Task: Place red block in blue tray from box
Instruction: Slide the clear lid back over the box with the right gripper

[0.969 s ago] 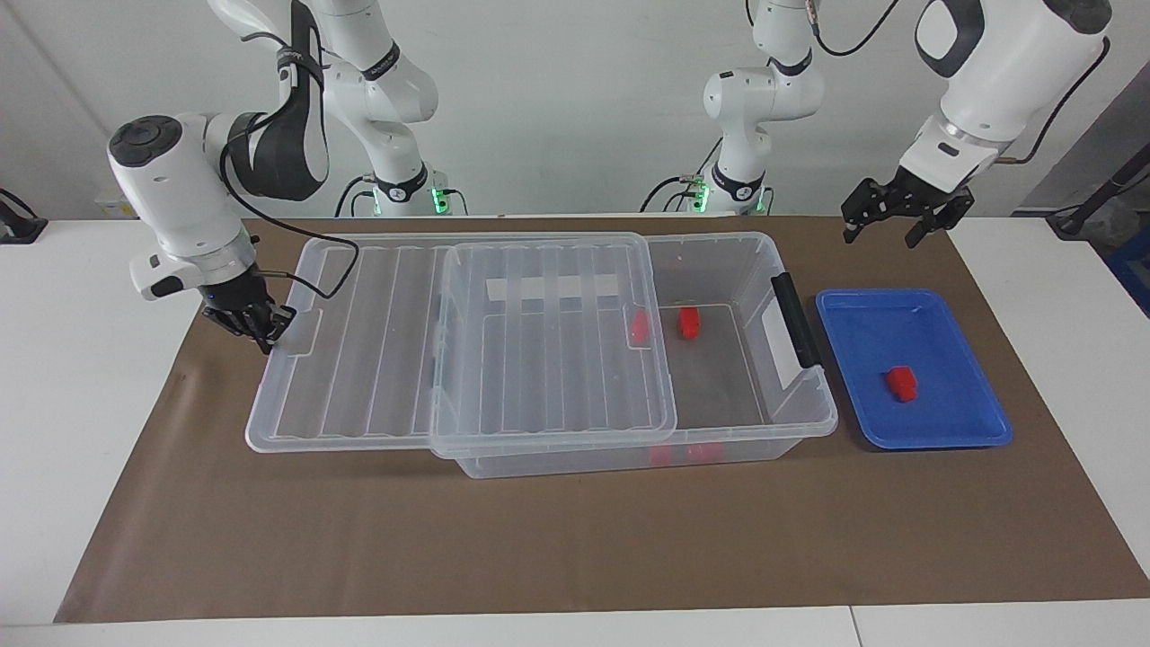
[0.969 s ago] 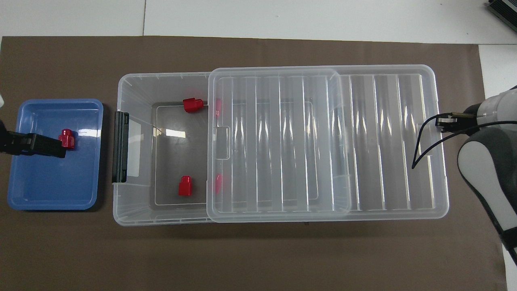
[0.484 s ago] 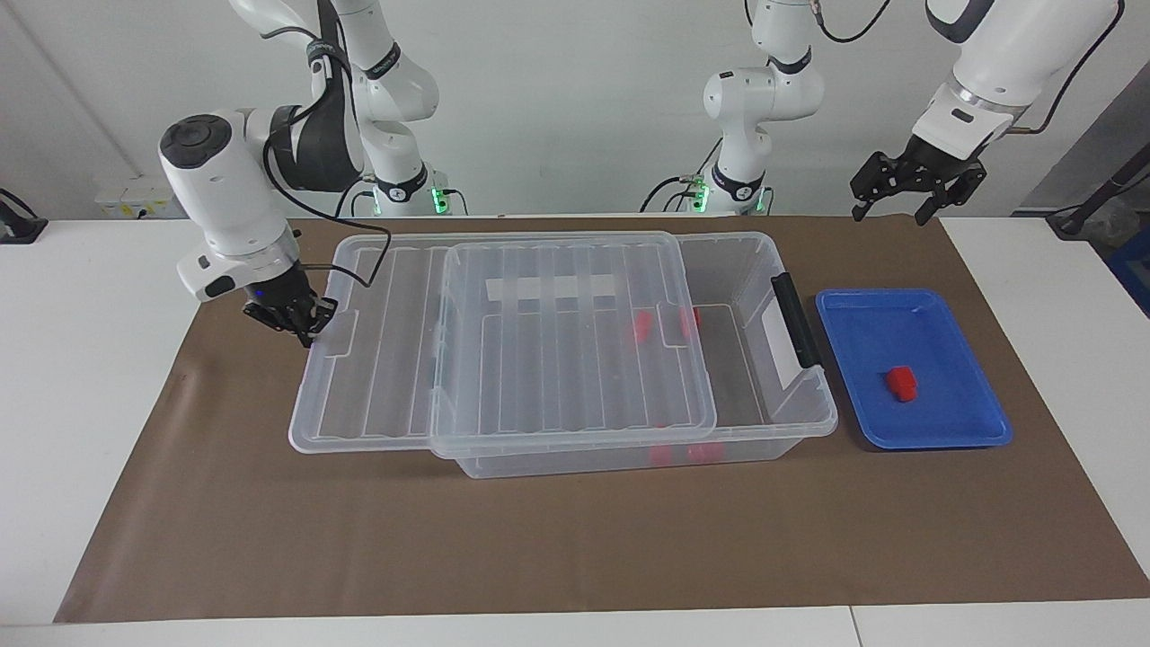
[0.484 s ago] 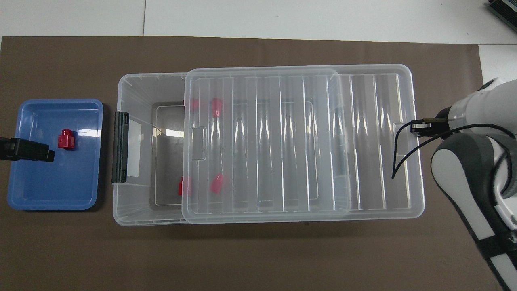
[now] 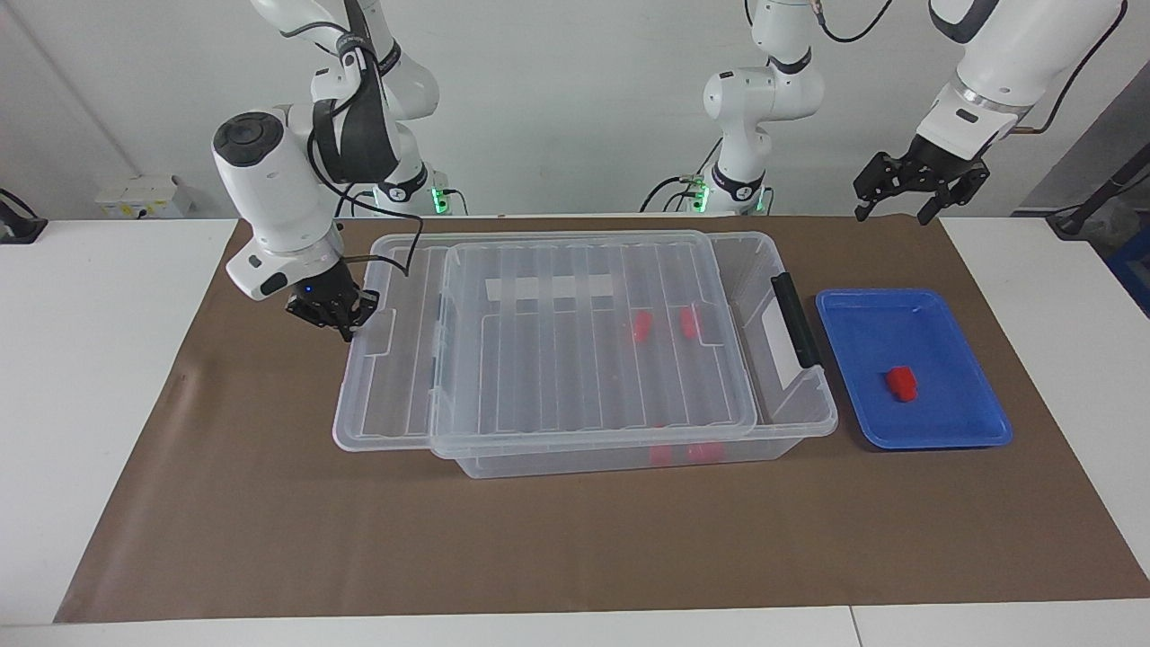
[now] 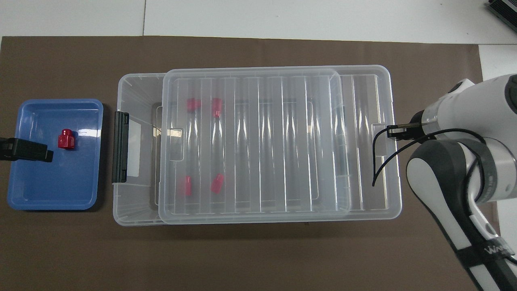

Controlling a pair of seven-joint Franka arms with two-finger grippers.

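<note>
Brown paper covers the table: one red block lies in the blue tray below the spread-jawed left gripper, while the right gripper, jaws pinching the clear lid, has the box nearly covered.

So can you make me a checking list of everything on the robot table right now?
Surface: brown mat over a white table.
Job's things: one red block lies in the blue tray; the box is mostly covered by its clear lid, with other red blocks under it.
Clutter: nothing seen.
Grippers: right gripper shut on the lid's end tab; left gripper open, up in the air above the tray's end of the table.
Cables: black cable loops from the right wrist over the lid.
Surroundings: white wall, arm bases with green lights.
</note>
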